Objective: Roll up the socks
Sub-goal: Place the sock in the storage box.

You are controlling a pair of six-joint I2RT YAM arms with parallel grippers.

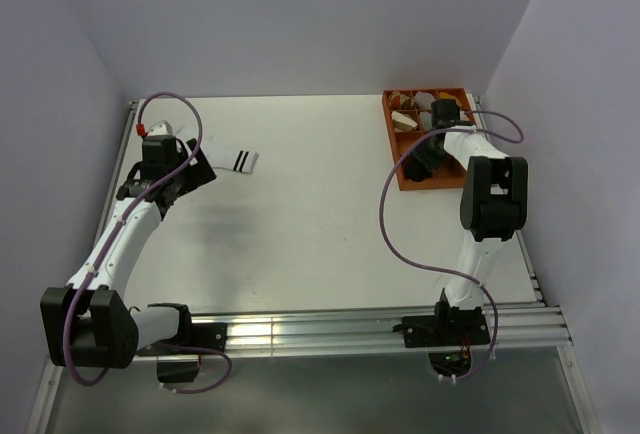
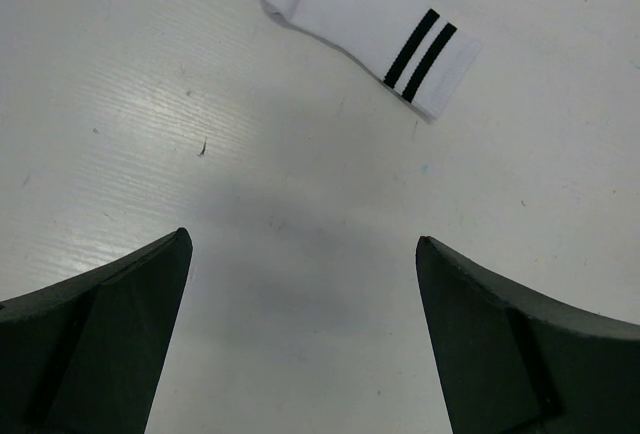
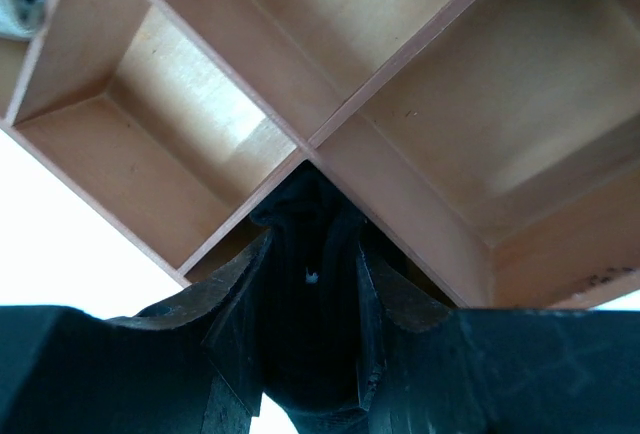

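1 white sock (image 2: 350, 14) beyond left pincer (image 2: 302, 244); black sock (image 3: 300, 206) inside right pincer (image 3: 312, 254).

On my top feed both arms are white links with bulky black joint housings: the left arm (image 1: 118, 239) at lower left, the right arm (image 1: 472, 254) at lower right. A purple cable (image 1: 385, 216) loops off each. A red connector (image 1: 141, 129) sits upper left. The left claw (image 2: 303, 244) has matte black wedge fingers (image 2: 100, 344). The right claw (image 3: 312, 244) is black too.
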